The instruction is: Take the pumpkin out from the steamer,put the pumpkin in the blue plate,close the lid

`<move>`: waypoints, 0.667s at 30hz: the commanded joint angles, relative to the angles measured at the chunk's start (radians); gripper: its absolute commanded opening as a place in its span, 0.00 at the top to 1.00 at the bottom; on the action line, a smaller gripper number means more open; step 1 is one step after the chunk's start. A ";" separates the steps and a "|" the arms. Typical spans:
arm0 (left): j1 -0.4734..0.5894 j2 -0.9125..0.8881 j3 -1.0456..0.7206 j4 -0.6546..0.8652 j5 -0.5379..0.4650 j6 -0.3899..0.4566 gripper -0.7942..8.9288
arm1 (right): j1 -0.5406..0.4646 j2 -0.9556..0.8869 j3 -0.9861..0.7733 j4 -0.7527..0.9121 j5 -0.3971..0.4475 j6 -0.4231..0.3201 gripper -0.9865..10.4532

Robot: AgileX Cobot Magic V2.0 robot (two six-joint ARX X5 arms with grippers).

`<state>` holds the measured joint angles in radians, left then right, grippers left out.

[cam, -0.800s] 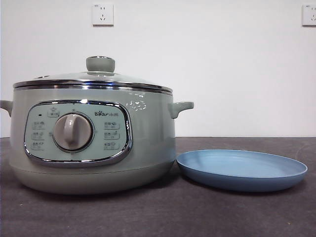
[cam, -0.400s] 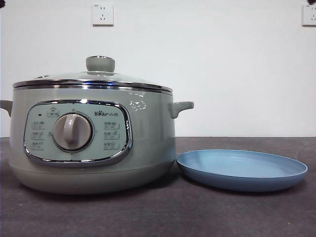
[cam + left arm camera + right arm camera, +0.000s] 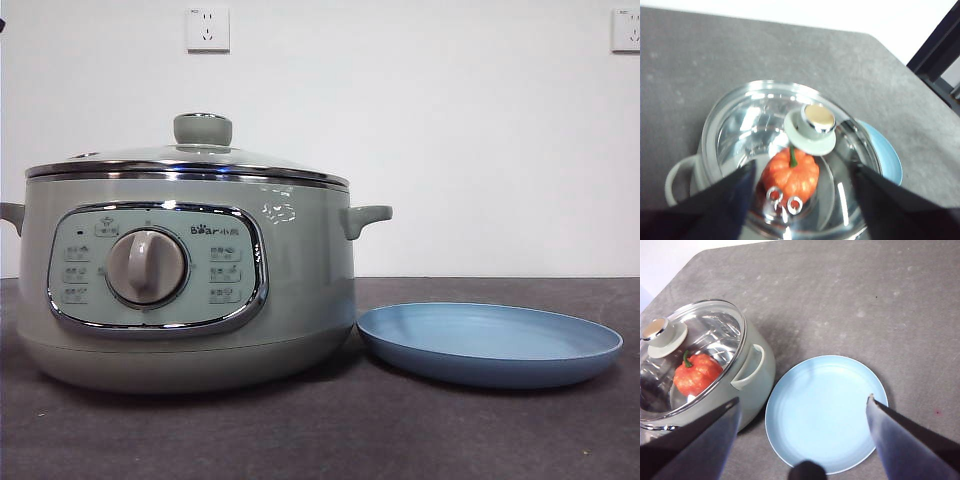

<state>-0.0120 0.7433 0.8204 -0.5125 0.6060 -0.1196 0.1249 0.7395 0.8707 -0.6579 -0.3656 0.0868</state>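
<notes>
The small squat orange-red toy pumpkin (image 3: 791, 174) with its curved green stem is sitting inside the large round pale sage-green steamer pot (image 3: 185, 280), showing only through the round glass lid (image 3: 188, 158) with the chrome rim, which is resting shut on the pot. The lid's stubby pale green knob (image 3: 812, 127) is standing almost directly over the pumpkin. Just beside the steamer, on the dark grey tabletop (image 3: 330, 430), the wide shallow matte light-blue plate (image 3: 490, 345) is lying bare.

Judging from this, the task is only beginning: the lid is still on, so the first step in hand is lifting it away. The left tool (image 3: 802, 200) is hovering above the lid with its jaws spread wide, the knob and pumpkin lying between and ahead of them, nothing being touched. The next move seems to call for lowering this tool squarely onto the knob and pinching it, then raising the lid straight up so the rim is clearing the pot.

The right tool (image 3: 802, 435) is hanging high over the plate, jaws spread and holding nothing, with the steamer off to one side of it and the pumpkin well apart from it under the glass.
</notes>
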 commanded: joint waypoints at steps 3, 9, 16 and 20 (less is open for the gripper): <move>-0.062 0.056 0.059 0.017 -0.058 -0.026 0.50 | 0.002 0.000 0.004 0.002 -0.002 0.010 0.54; -0.185 0.200 0.199 -0.033 -0.167 0.018 0.50 | 0.002 0.000 0.004 0.002 -0.002 0.010 0.54; -0.342 0.404 0.362 -0.106 -0.348 0.079 0.50 | 0.002 0.000 0.004 0.001 -0.002 0.010 0.55; -0.408 0.504 0.396 -0.087 -0.421 0.099 0.50 | 0.002 0.000 0.004 0.001 -0.002 0.010 0.55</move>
<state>-0.4080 1.2278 1.2179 -0.6052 0.1963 -0.0441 0.1249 0.7399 0.8707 -0.6582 -0.3668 0.0898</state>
